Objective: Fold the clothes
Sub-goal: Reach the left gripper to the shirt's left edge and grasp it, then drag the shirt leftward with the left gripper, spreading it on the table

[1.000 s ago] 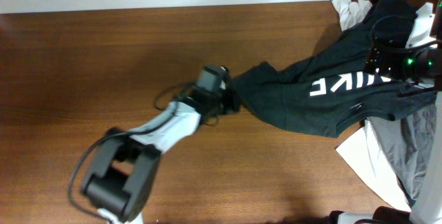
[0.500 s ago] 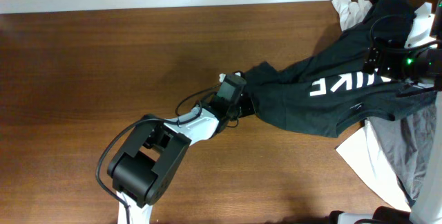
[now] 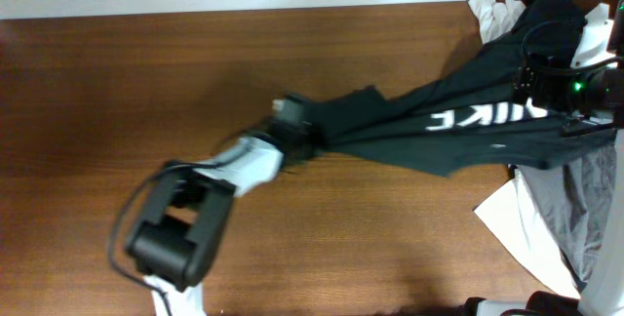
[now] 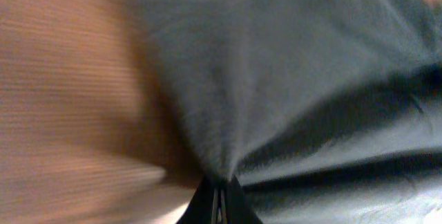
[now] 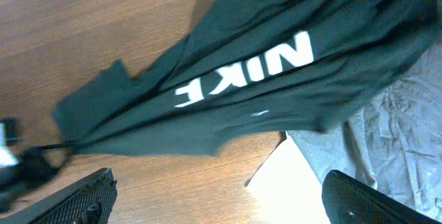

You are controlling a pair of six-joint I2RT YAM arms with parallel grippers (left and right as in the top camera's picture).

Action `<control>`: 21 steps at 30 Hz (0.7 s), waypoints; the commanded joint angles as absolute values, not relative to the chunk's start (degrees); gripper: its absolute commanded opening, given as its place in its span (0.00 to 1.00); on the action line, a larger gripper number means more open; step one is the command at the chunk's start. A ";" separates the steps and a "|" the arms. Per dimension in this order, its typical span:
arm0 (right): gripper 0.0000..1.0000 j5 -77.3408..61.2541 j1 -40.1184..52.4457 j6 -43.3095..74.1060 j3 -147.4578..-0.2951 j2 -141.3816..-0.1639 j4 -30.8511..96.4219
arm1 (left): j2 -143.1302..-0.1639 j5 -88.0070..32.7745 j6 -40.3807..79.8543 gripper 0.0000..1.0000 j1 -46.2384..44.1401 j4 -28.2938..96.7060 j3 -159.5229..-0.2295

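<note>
Left gripper (image 4: 219, 198) is clenched on a pinch of the black soft-fabric short-sleeved T-shirt with white NIKE lettering (image 3: 444, 126). The cloth fans out taut straight from the jaw tips, with bare brown wooden table (image 3: 146, 82) on the other side of them. Right gripper (image 5: 217, 182) has its jaws spread wide and grasps nothing. The lettering lies just beyond its jaws, and the grey garments (image 3: 597, 209) and white cloth (image 3: 526, 228) lie off to one side. The shirt's far end sits on that pile by the right arm. Looks like the pull-out/spread step, folding not started. Next move probably needs a drag toward open table, with the right jaws taking a second edge so the shirt lands flat, not roped.
</note>
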State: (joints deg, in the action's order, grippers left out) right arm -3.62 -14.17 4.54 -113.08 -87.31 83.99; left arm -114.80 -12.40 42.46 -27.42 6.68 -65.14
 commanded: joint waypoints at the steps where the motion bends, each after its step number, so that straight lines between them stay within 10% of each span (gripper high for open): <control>1: 0.99 -4.08 -14.33 4.95 -113.49 -86.52 84.03 | -106.52 -5.89 30.81 0.01 -14.70 9.91 -64.03; 6: 0.99 -4.10 -14.33 4.95 -113.49 -86.56 84.01 | -103.07 -2.76 28.58 0.04 -1.54 5.74 -64.03; 7: 0.99 -4.10 -14.33 4.95 -113.49 -86.56 84.01 | -103.39 -2.72 28.58 0.36 1.48 5.19 -64.03; 11: 0.99 -4.08 -14.33 4.93 -113.49 -86.61 84.07 | -103.55 -11.64 28.58 0.99 5.41 8.38 -64.03; 21: 0.99 -4.08 -14.33 4.93 -113.47 -86.61 84.05 | -105.60 -20.49 32.40 0.99 -7.66 27.49 -62.35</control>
State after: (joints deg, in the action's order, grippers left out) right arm -3.79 -14.17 4.56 -113.08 -87.31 84.01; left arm -103.96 -18.61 29.82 -3.29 27.09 -63.88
